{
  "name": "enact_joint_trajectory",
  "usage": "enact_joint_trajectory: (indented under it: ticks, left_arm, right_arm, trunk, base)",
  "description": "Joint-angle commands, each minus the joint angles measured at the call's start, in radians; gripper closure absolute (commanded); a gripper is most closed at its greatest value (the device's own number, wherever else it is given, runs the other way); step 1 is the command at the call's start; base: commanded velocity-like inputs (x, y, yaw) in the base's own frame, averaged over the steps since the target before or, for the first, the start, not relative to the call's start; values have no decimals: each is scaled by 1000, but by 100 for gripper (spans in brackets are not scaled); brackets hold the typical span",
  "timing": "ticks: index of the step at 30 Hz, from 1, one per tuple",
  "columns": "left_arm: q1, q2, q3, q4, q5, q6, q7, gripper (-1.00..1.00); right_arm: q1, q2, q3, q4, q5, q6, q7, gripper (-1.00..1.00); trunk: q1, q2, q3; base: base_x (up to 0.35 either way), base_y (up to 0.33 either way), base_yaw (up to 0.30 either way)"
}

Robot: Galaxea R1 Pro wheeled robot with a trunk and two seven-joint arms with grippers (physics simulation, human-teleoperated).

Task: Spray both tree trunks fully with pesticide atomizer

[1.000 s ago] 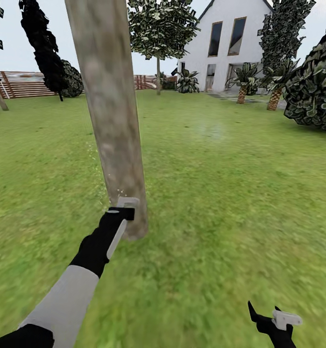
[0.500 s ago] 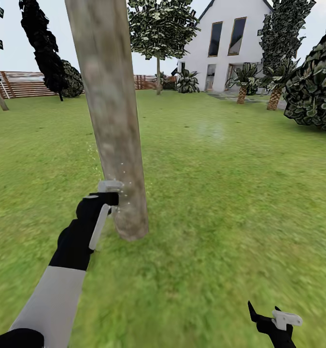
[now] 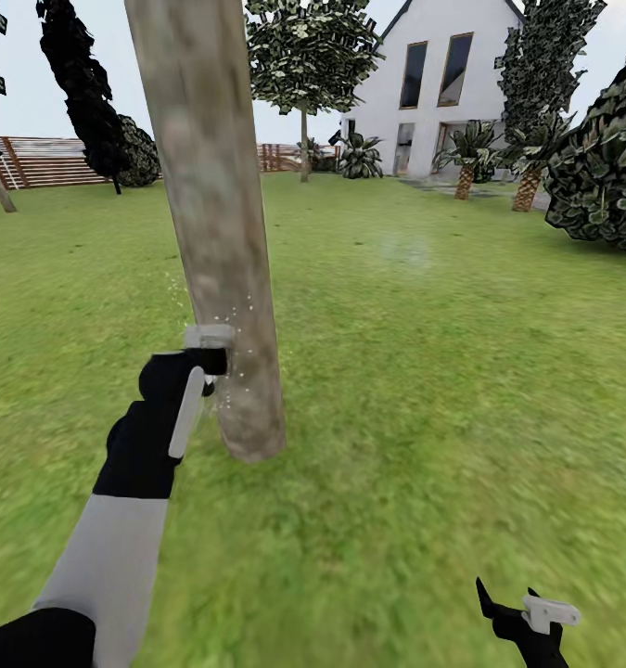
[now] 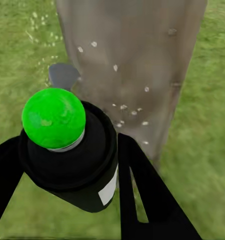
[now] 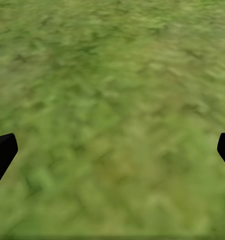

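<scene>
The pesticide atomizer (image 4: 67,165) is a black bottle with a round green cap and a white label. My left gripper (image 3: 209,353) is shut on it, with a black finger (image 4: 142,190) on each side. Its nozzle end points at the thick mottled grey-beige tree trunk (image 3: 222,241) just ahead, close to the trunk's lower part. White spray specks (image 4: 123,107) dot the bark and the air around it. A second tree (image 3: 305,56) with a thin bare trunk stands far back by the fence. My right gripper (image 3: 528,614) hangs open low over the grass.
Green lawn (image 3: 424,371) spreads all around the trunk. A brown slat fence (image 3: 44,162) runs along the back left, and a white house (image 3: 442,83) stands at the back right. A big dark bush (image 3: 600,167) and small palms (image 3: 466,158) are on the right.
My left gripper with the atomizer has moved up and to the left along the trunk's lower part. Spray specks now show higher on the bark. The right arm has stayed still.
</scene>
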Motion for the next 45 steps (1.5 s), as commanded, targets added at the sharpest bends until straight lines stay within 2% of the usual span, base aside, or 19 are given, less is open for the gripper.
enact_joint_trajectory:
  ticks: [1, 3, 6, 8, 10, 11, 13, 14, 17, 20, 22, 23, 27, 29, 31, 34, 38, 42, 45]
  left_arm:
    - [0, 2, 14, -2, 13, -2, 1, 100]
    - [-1, -10, 4, -17, 16, -2, 2, 100]
    - [-1, -26, -85, -25, 20, 8, 3, 100]
    - [-2, -22, -103, -30, 19, 12, 3, 100]
    - [-2, -11, -62, -37, 15, 13, 3, 100]
    - [-4, -5, -11, -38, 13, 15, 2, 100]
    - [-18, 28, 32, -36, 16, 16, 0, 100]
    - [-20, 49, 38, -35, 17, 16, -2, 100]
    - [-8, 78, 40, -34, 21, 15, -6, 100]
    - [116, 74, 22, -25, 20, -18, 2, 100]
    - [181, 72, -8, 2, 18, -110, 5, 100]
    - [213, 72, -22, 47, 19, -193, 7, 100]
    - [259, 63, -34, 307, 26, -472, 9, 100]
    - [268, 49, -32, 512, 23, -674, 13, 100]
    - [269, 48, -30, 593, 17, -720, 14, 100]
    - [287, 49, -28, 602, 40, -795, 12, 100]
    - [299, 56, -30, 613, 33, -811, 25, 100]
    - [300, 56, -32, 605, 34, -811, 127, 100]
    - [300, 55, -32, 605, 43, -807, 138, 100]
  right_arm:
    - [0, 0, 0, 0, 0, 0, 0, -100]
    - [0, 0, 0, 0, 0, 0, 0, -100]
    - [0, 0, 0, 0, 0, 0, 0, -100]
    - [0, 0, 0, 0, 0, 0, 0, -100]
    - [0, 0, 0, 0, 0, 0, 0, -100]
    - [0, 0, 0, 0, 0, 0, 0, -100]
    - [0, 0, 0, 0, 0, 0, 0, -100]
    - [0, 0, 0, 0, 0, 0, 0, -100]
    - [0, 0, 0, 0, 0, 0, 0, -100]
    - [0, 0, 1, 0, 0, 0, 0, -100]
    - [0, 0, 1, 0, 0, 0, 0, -100]
    - [0, 0, 1, 0, 0, 0, 0, -100]
    - [0, 0, 2, 0, 0, 0, 0, -100]
    - [0, 0, 2, 0, 0, 0, 0, -100]
    - [0, 0, 2, 0, 0, 0, 0, -100]
    - [0, 0, 2, 0, 0, 0, 0, -100]
    - [0, 1, 2, 0, 7, 0, 0, -100]
    - [0, 1, 3, 1, 11, 1, 1, -100]
    - [0, 2, 3, 2, 11, 1, 1, -100]
  trunk:
    - [0, 0, 0]
    - [0, 0, 0]
    - [0, 0, 0]
    - [0, 0, 0]
    - [0, 0, 0]
    - [0, 0, 0]
    - [0, 0, 0]
    - [0, 0, 0]
    - [0, 0, 0]
    - [0, 0, 0]
    - [0, 0, 0]
    - [0, 0, 0]
    - [0, 0, 0]
    - [0, 0, 0]
    - [0, 0, 0]
    - [0, 0, 0]
    - [0, 0, 0]
    - [0, 0, 0]
    - [0, 0, 0]
  base:
    - [0, 0, 0]
    - [0, 0, 0]
    - [0, 0, 0]
    - [0, 0, 0]
    - [0, 0, 0]
    - [0, 0, 0]
    - [0, 0, 0]
    - [0, 0, 0]
    - [0, 0, 0]
    - [0, 0, 0]
    - [0, 0, 0]
    - [0, 0, 0]
    - [0, 0, 0]
    - [0, 0, 0]
    - [0, 0, 0]
    - [0, 0, 0]
    - [0, -54, 9]
    - [0, -257, 110]
    - [0, -272, 191]
